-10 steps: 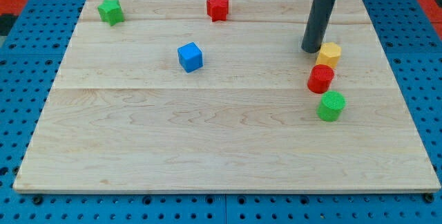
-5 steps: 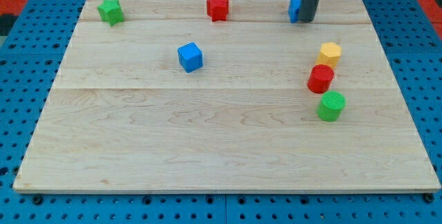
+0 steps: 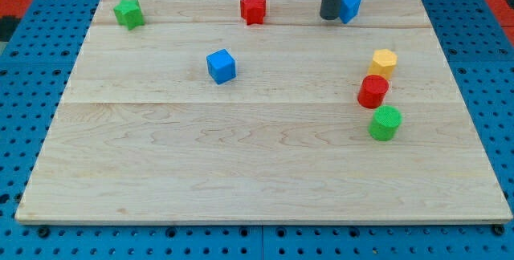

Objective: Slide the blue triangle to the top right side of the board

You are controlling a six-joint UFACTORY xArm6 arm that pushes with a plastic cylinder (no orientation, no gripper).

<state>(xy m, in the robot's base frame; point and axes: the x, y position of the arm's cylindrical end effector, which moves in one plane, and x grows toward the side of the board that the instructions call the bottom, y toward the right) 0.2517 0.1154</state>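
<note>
The blue triangle (image 3: 349, 7) lies near the top edge of the wooden board (image 3: 257, 156), right of centre. My dark rod comes down from the view's top, and my tip (image 3: 330, 17) rests on the board right at the triangle's left side, covering part of it. Whether they touch cannot be told.
A red star (image 3: 253, 8) and a green star (image 3: 128, 13) lie along the top edge. A blue cube (image 3: 221, 66) sits left of centre. A yellow block (image 3: 384, 62), a red cylinder (image 3: 373, 91) and a green cylinder (image 3: 385, 123) stand in a column at the right.
My tip moved from beside the yellow block up to the top edge, then leftward across the blue triangle to its left side. The triangle, hidden before, now shows on the rod's right.
</note>
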